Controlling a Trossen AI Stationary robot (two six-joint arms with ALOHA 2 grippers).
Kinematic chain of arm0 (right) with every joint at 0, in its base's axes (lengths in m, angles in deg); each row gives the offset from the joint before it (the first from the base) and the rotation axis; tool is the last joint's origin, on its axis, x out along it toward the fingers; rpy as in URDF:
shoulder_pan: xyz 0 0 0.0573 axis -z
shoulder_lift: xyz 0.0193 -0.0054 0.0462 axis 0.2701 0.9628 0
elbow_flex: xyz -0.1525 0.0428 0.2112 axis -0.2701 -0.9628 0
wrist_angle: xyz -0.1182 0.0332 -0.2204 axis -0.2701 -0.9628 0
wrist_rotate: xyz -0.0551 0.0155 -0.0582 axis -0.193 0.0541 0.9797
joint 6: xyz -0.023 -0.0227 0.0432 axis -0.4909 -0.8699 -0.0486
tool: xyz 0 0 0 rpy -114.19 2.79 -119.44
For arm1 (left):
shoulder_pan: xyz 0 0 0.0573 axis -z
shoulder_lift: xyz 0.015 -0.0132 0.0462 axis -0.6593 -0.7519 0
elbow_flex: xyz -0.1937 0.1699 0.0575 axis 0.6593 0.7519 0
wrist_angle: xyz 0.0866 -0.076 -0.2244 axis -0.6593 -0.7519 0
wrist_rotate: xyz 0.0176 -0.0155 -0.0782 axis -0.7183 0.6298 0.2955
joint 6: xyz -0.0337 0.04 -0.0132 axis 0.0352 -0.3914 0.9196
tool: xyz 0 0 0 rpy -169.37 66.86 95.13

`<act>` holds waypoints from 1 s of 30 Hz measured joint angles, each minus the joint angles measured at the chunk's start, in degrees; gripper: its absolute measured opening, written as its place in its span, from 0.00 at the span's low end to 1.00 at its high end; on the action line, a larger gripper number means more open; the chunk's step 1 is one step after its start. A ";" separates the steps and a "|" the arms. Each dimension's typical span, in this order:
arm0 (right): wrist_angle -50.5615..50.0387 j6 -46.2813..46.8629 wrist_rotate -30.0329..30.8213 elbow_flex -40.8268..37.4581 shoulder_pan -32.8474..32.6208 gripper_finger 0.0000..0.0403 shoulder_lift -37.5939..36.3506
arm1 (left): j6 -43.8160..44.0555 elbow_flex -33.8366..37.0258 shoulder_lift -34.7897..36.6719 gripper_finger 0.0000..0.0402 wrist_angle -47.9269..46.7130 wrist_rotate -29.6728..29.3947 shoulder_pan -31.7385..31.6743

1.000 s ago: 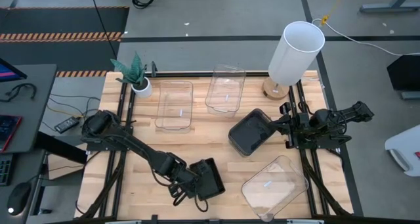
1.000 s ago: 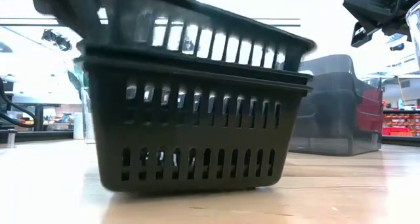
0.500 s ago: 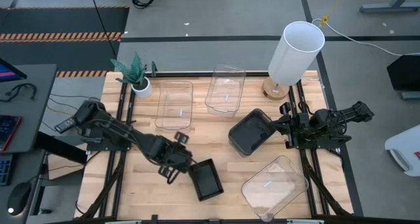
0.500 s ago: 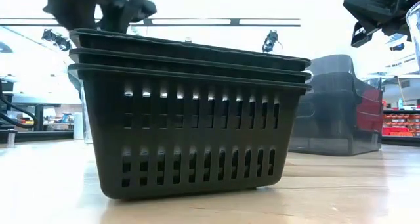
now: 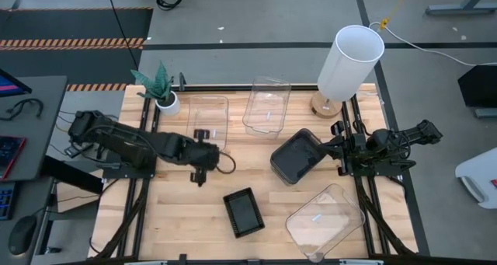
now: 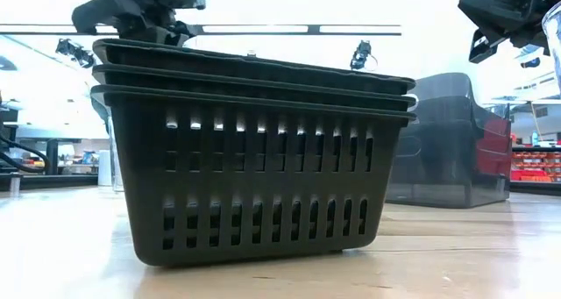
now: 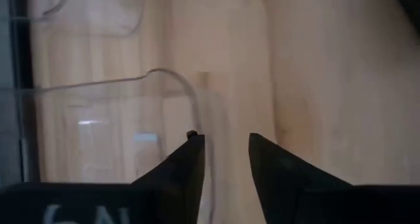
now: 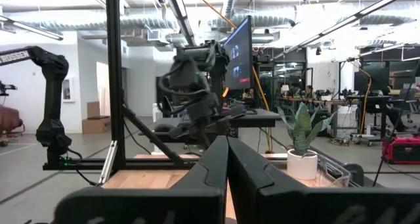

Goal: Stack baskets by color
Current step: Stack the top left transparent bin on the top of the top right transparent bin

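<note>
Baskets spread over wooden table [image 5: 178, 210]; clock directions taken on the high view, from table centre.

- Clear basket [image 5: 324, 221] at 4 o'clock, near front edge, sitting askew.
- Clear basket [image 5: 266, 106] at 12 o'clock, near back edge.
- Clear basket [image 5: 208, 123] at 10 o'clock, just beside the previous one; corner of it seen close in left wrist view [image 7: 98, 119].
- Smoky grey baskets [image 5: 296, 156] at 3 o'clock, nested; in low view [image 6: 451, 141] standing behind the black ones.
- Black mesh trays [image 5: 243, 212] at 6 o'clock, small; low view [image 6: 250, 150] shows three rims nested one inside another, resting flat on table.
- White cylindrical lamp [image 5: 349, 63] at 1 o'clock, back right corner.
- Potted plant [image 5: 161, 86] at 10 o'clock, back left corner.

Left tool [image 5: 203, 134] at 9 o'clock, over near end of the left clear basket, well apart from black trays; fingers [image 7: 190, 168] parted with a gap between, nothing held.

Right tool [image 5: 338, 150] at 3 o'clock, just beside the grey baskets, raised off table; fingers pressed together, empty.
</note>
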 joint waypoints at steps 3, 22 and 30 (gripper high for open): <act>0.00 0.00 0.02 0.00 0.00 0.04 0.00 | 0.38 0.04 0.28 0.38 -0.58 0.05 -2.47; 0.02 0.00 0.00 0.00 0.00 0.04 0.02 | -2.01 0.09 -11.06 0.46 -1.72 9.75 -11.01; 0.03 0.00 0.02 0.00 0.01 0.04 0.01 | -2.02 0.09 -16.82 0.33 -1.95 9.60 -12.40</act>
